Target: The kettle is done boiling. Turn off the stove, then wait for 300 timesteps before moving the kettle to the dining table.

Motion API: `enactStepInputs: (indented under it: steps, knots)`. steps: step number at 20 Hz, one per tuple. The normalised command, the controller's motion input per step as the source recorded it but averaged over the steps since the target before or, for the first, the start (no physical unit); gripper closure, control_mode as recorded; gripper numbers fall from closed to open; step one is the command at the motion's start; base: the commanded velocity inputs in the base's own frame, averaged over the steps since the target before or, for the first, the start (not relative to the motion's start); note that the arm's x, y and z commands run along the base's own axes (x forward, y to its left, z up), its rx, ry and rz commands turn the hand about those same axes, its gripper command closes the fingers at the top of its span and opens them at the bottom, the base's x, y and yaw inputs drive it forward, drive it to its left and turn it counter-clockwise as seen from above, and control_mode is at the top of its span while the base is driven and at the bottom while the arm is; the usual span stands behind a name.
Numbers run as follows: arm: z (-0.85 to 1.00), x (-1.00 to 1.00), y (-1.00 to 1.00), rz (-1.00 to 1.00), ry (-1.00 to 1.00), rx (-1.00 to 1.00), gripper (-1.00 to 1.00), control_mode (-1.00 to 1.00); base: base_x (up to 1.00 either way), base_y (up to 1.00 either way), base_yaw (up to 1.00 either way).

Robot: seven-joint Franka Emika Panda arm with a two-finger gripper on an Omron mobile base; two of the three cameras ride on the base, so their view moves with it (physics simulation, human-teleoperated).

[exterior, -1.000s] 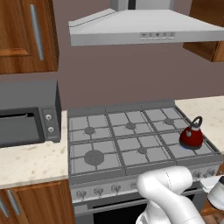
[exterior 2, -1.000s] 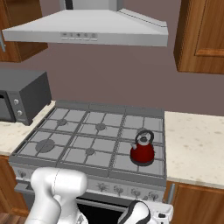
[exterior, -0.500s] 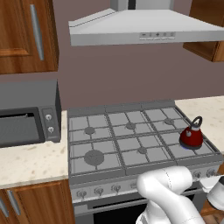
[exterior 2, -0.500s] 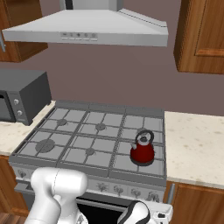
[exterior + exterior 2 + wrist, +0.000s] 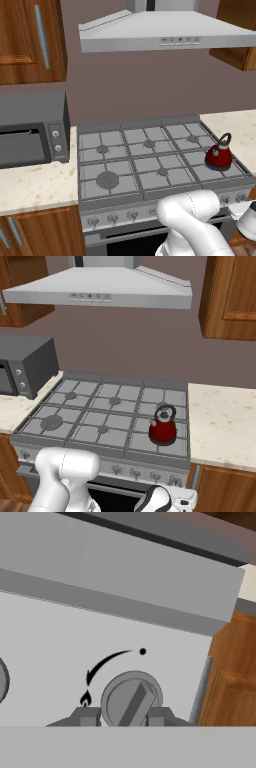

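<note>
Because the burner must go off first, the gripper [image 5: 121, 717] sits narrowed on the stove knob [image 5: 131, 704], a finger at each side, ready to twist. Beyond, the kettle [image 5: 163, 426] waits on the stove's [image 5: 95, 421] front right grate.

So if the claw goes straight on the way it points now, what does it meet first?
The stove knob: the claw faces it squarely, a fingertip on each side. Behind it lies the stove's grey front panel. Whether the tips already touch the knob is unclear.
</note>
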Motion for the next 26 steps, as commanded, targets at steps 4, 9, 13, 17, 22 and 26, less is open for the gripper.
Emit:
enactStepInputs:
  steps: [4, 9, 13, 17, 22, 26]
  knots:
    - [0.02, -0.10, -0.16, 0.00, -0.03, 0.06, 1.00, -1.00, 0.00, 0.00, 0.00]
    - [0.08, -0.01, -0.10, 0.01, -0.03, 0.05, 1.00, -1.00, 0.00, 0.00, 0.00]
    - [0.06, 0.00, -0.06, 0.00, 0.00, 0.04, 1.00, -1.00, 0.00, 0.00, 0.00]
    - [0.24, 0.00, -0.03, 0.00, -0.05, 0.02, 1.00, -1.00, 0.00, 0.00, 0.00]
    - [0.44, 0.00, 0.00, 0.00, -0.10, 0.00, 1.00, -1.00, 0.00, 0.00, 0.00]
    - [0.43, 0.00, 0.00, 0.01, -0.10, 0.00, 1.00, -1.00, 0.00, 0.00, 0.00]
